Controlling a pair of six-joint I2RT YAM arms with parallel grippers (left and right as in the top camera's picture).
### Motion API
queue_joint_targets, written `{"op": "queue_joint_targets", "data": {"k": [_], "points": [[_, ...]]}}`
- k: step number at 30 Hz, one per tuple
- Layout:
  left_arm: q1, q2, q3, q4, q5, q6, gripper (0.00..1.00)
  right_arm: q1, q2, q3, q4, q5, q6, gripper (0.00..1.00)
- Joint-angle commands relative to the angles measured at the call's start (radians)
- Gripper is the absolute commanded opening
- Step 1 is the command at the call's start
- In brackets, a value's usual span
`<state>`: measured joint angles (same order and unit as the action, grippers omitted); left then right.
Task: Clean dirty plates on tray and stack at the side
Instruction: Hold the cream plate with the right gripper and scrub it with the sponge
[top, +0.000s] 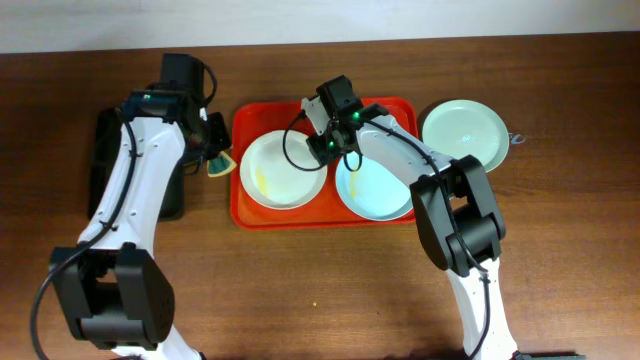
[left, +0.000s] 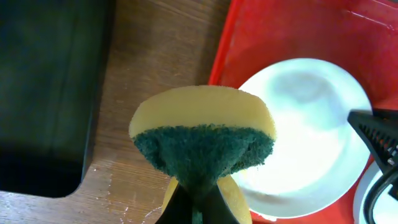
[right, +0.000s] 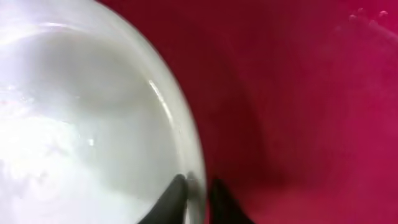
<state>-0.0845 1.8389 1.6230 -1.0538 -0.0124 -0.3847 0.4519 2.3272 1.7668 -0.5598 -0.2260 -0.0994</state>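
The red-orange tray (top: 250, 215) holds a white plate (top: 285, 172) with a yellowish smear on the left and a pale blue plate (top: 375, 192) on the right. A third pale mint plate (top: 463, 133) lies on the table right of the tray. My right gripper (top: 330, 150) is shut on the white plate's right rim; in the right wrist view its jaws (right: 198, 193) straddle the rim of the plate (right: 81, 124) over the tray (right: 311, 93). My left gripper (top: 218, 160) is shut on a yellow-and-green sponge (left: 202, 134) just left of the tray (left: 273, 31), beside the white plate (left: 305, 137).
A black tray (top: 172, 198) lies on the wooden table at the left, mostly under my left arm; it also shows in the left wrist view (left: 43, 81). A small metal item (top: 515, 138) lies by the mint plate's right edge.
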Motion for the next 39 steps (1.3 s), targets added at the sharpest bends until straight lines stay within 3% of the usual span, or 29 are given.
{"op": "queue_joint_targets", "data": {"k": [1, 8, 20, 21, 25, 27, 29, 32, 33, 36, 39], "points": [[-0.034, 0.013, -0.003, 0.003, 0.01, 0.019, 0.0, 0.001, 0.04, -0.005, -0.014, 0.01, 0.14, 0.04], [-0.136, 0.145, -0.003, 0.089, 0.021, -0.027, 0.0, 0.005, 0.031, 0.002, -0.191, 0.006, 0.618, 0.04], [-0.179, 0.349, -0.003, 0.278, 0.192, -0.04, 0.0, 0.006, 0.032, 0.002, -0.192, -0.005, 0.605, 0.04], [-0.179, 0.362, -0.003, 0.276, 0.153, 0.019, 0.0, 0.006, 0.032, 0.001, -0.193, -0.005, 0.605, 0.04], [-0.152, 0.36, 0.013, 0.135, -0.348, 0.042, 0.0, 0.006, 0.032, 0.0, -0.2, 0.003, 0.601, 0.04], [-0.135, 0.36, 0.06, 0.084, -0.38, 0.041, 0.0, 0.006, 0.032, 0.0, -0.2, 0.003, 0.601, 0.04], [-0.129, 0.36, 0.166, 0.023, -0.294, 0.042, 0.0, 0.006, 0.035, 0.0, -0.2, 0.003, 0.601, 0.04], [-0.129, 0.361, 0.226, 0.091, 0.21, 0.041, 0.0, 0.007, 0.036, 0.0, -0.197, 0.002, 0.602, 0.04], [-0.131, 0.368, 0.225, 0.134, 0.291, 0.026, 0.0, 0.007, 0.036, 0.0, -0.191, 0.002, 0.602, 0.04], [-0.162, 0.41, 0.223, 0.164, 0.278, -0.004, 0.0, 0.007, 0.036, 0.0, -0.192, 0.003, 0.602, 0.04], [-0.163, 0.497, 0.223, 0.153, 0.114, -0.004, 0.0, 0.007, 0.036, -0.001, -0.192, 0.003, 0.602, 0.04]]}}
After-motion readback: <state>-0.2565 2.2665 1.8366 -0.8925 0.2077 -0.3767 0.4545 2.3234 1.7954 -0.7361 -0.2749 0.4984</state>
